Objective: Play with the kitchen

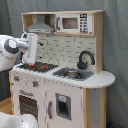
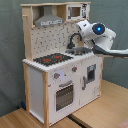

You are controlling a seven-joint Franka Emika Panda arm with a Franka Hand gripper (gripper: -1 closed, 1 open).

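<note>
One toy kitchen [image 1: 65, 75] is standing here, showing one sink [image 1: 73, 74], one black faucet [image 1: 85, 59] and one microwave [image 1: 74, 23]. No writing can be read. The gripper [image 1: 30, 47] is hanging in front of the kitchen; I cannot tell if it is apart.

A light wooden counter [image 2: 100, 107] carried the kitchen [image 2: 62, 75], which stood directly on it in the second exterior view. A dark seam ran across the boards in front of the kitchen's base, perhaps a gap between two joined tops. In the first exterior view only a strip of wood showed at lower left.
</note>
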